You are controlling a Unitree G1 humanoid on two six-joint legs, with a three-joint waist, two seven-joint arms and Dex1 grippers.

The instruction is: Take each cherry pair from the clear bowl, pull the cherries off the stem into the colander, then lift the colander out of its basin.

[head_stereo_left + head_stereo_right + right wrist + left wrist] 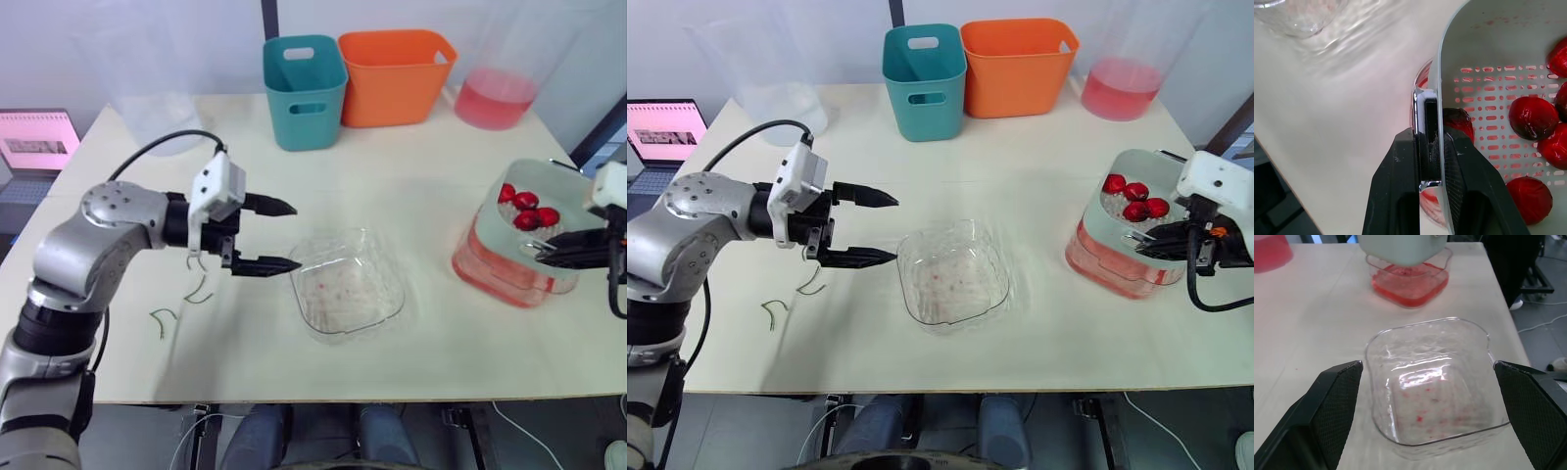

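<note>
Silver arm (93, 240), black cable (162, 143), black-fingered left end effector (296, 236)

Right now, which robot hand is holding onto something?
The right hand: its black fingers pinch the rim of the pale slotted colander holding red cherries. The left hand hangs open beside the empty clear plastic bowl, touching nothing.

Reads as a robotics lab or test bay, not a kitchen. Bare pale table (411, 176) set against plain grey wall panels (176, 39). A laptop (39, 147) with its screen on sits off the table edge, out to the left of the left claw (296, 236). Plastic props only: a teal bin (305, 90) and an orange bin (395, 76) at the far edge ahead of the claw, and a clear container of pink liquid (495, 96) further right. A person's knees (265, 436) sit under the near edge. Beyond the table, a loose cable (1542, 323) lies on grey floor by a black metal frame (1525, 269).
</note>
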